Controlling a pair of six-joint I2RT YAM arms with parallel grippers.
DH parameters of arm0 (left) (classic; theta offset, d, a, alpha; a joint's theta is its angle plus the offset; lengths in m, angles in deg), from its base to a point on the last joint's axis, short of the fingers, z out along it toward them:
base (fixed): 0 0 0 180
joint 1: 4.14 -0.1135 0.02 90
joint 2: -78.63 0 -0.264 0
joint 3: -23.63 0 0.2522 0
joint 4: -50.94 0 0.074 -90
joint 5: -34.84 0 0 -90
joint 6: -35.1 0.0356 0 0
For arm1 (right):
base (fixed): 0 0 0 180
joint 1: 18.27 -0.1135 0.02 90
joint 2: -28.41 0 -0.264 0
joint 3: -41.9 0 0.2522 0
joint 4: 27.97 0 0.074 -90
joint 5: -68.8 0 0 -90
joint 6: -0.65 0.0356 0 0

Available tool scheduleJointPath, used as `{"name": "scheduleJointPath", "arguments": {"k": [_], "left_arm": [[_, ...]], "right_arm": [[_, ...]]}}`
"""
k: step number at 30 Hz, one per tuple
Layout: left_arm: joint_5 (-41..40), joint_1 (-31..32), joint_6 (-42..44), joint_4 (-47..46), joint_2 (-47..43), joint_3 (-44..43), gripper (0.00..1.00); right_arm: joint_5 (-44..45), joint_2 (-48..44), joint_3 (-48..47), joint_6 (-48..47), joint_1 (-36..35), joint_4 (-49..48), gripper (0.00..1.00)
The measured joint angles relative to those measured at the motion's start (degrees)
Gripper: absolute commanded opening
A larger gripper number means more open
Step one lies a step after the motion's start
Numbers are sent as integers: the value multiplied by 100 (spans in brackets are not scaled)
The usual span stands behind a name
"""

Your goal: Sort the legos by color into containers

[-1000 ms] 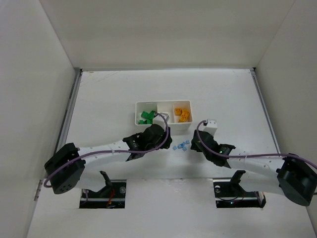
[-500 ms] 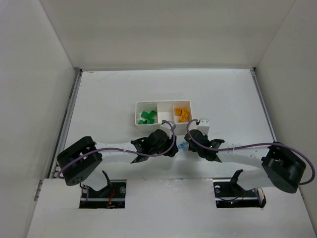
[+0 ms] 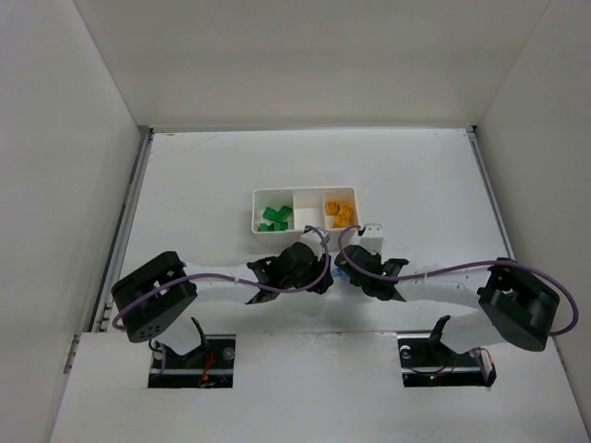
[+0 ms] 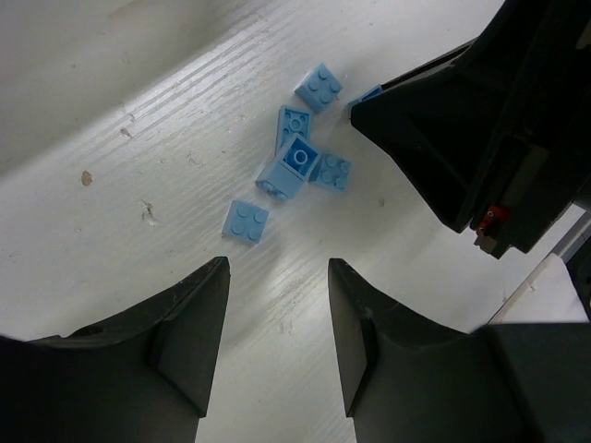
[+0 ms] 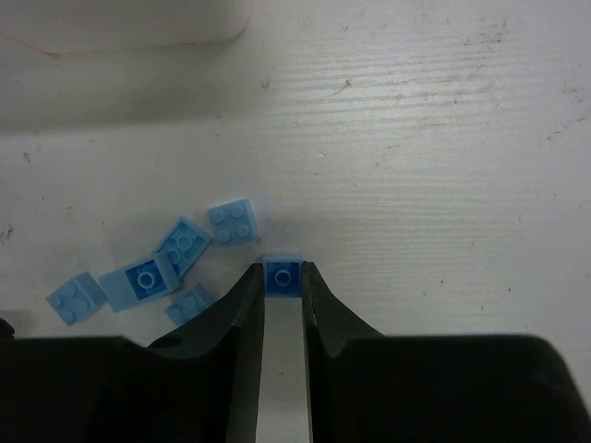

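**Lego sort: stock and claw positions, one blue brick pinched**

- Tray point(image 3: 305, 196): white, three compartments side by side, standing at mid-table point(image 3: 203, 175) just beyond both wrists.
- Green legos point(image 3: 274, 218): a small heap in the tray's left compartment.
- Yellow-orange legos point(image 3: 341, 214): a heap in the tray's right compartment.
- Loose light blue bricks point(image 5: 185, 245): five lying on the table just in front of the tray. Three sit bunched and touching or nearly so, two sit slightly apart. One is tilted with its underside showing.
- Right gripper point(image 5: 282, 279): jaws narrow, tips down at the table and closed on a single light blue brick point(image 5: 282, 275). This brick sits just right of the loose group.
- Left gripper point(image 4: 277, 277): jaws wide with nothing between them, hanging over bare table on the near side of the group. Its nearest brick lies just ahead of the left finger point(image 4: 189, 332).
- The two grippers face each other across the blue bricks, close together but apart.
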Motion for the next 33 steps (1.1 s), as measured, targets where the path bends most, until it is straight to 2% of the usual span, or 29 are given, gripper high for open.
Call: {"name": "scheduleJointPath", "arguments": {"k": [5, 13, 17, 26, 30, 33], "left_arm": [[-83, 24, 61, -4, 7, 0, 45], [-286, 28, 258, -83, 289, -2, 43], [-328, 31, 334, -184, 435, -103, 40], [-457, 39, 555, -221, 675, -286, 27], [-581, 81, 638, -243, 758, -348, 16], [-734, 136, 678, -260, 767, -354, 12]], "right_arm": [[101, -249, 0, 17, -24, 133, 16], [216, -1679, 50, -144, -20, 103, 18], [214, -2028, 136, -271, -7, -31, 19], [111, -2044, 278, -490, 66, -352, 19], [55, -2048, 278, -629, 219, -586, 20], [-44, -2083, 278, -780, 356, -793, 20]]}}
